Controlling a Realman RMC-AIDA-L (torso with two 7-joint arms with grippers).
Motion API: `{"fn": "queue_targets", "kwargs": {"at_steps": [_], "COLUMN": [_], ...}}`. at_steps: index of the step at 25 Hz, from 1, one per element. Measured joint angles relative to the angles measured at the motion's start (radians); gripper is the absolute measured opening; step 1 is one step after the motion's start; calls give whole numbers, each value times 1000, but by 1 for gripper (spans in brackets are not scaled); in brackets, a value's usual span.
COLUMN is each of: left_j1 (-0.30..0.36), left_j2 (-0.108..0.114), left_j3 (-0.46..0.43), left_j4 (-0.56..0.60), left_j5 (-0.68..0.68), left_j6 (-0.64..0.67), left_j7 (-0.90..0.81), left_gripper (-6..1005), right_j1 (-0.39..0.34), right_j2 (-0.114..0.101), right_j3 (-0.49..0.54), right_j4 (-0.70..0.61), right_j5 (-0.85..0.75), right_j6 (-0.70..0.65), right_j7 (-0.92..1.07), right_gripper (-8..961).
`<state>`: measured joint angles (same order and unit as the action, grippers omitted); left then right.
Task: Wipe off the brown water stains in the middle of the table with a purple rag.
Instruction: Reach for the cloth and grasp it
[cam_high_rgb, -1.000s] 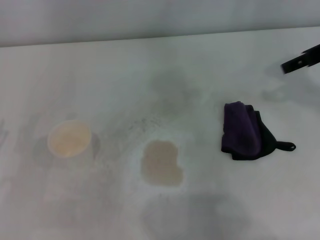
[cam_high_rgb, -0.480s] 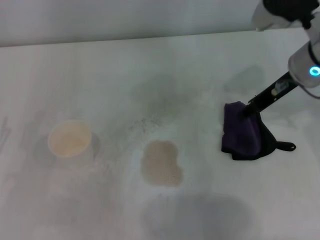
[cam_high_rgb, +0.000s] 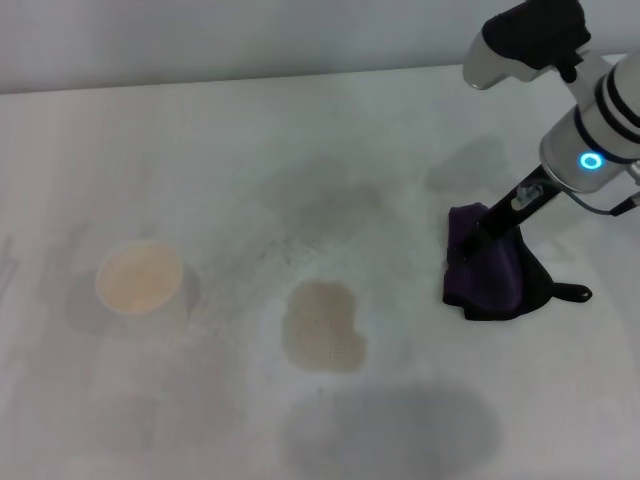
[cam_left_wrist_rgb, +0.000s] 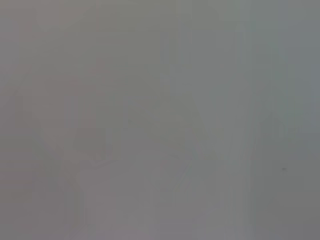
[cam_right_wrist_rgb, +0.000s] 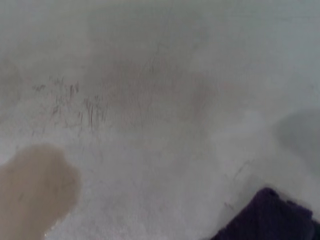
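The purple rag (cam_high_rgb: 488, 278) lies bunched on the white table (cam_high_rgb: 250, 140) at the right, its black tab pointing right. The brown water stains (cam_high_rgb: 322, 327) form one tan blotch at the table's middle, left of the rag and apart from it. My right gripper (cam_high_rgb: 478, 238) reaches down from the upper right, and its dark tip is over the rag's left edge. The right wrist view shows a corner of the rag (cam_right_wrist_rgb: 267, 217) and part of the stain (cam_right_wrist_rgb: 32, 187). The left gripper is out of view; its wrist view shows only plain grey.
A white paper cup (cam_high_rgb: 140, 277) with pale tan liquid stands at the left, well away from the stain. A grey shadow patch (cam_high_rgb: 390, 430) lies on the table near the front edge. Faint dark speckles (cam_high_rgb: 290, 245) mark the surface behind the stain.
My right arm has come in from the upper right corner and lowered its gripper over the left edge of the rag. The rag, stain and cup have not moved.
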<state>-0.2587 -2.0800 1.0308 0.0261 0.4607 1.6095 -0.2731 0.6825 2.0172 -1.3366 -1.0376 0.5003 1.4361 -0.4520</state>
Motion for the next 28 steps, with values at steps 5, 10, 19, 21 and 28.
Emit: {"fn": "queue_targets", "kwargs": {"at_steps": [5,10,19,21,28], "left_j1": [-2,0,12,16,27], "left_j2": [0,0,0,0,0], "left_j3": [0,0,0,0,0], "left_j4": [-2,-1,-11,-11,-9], "left_j5": [2,2,3,3,3], "left_j6": [-2,-3,-4,-4,0], "left_j7": [1,2,2,4,15], "left_gripper": [879,879,878,879,879], "right_j1": [9,7,11,19,38], "right_j2": [0,0,1,0,-2], "right_j3": [-3,-17,-98,-125,-144], "right_j4": [34,39,46,56,73], "right_j5": [-3,-4,-5,-6,-59], "right_j6": [-7,-9,-38,-55,-55], "right_j7": [2,8,47,62,107], "right_gripper": [725,725,724,724,724]}}
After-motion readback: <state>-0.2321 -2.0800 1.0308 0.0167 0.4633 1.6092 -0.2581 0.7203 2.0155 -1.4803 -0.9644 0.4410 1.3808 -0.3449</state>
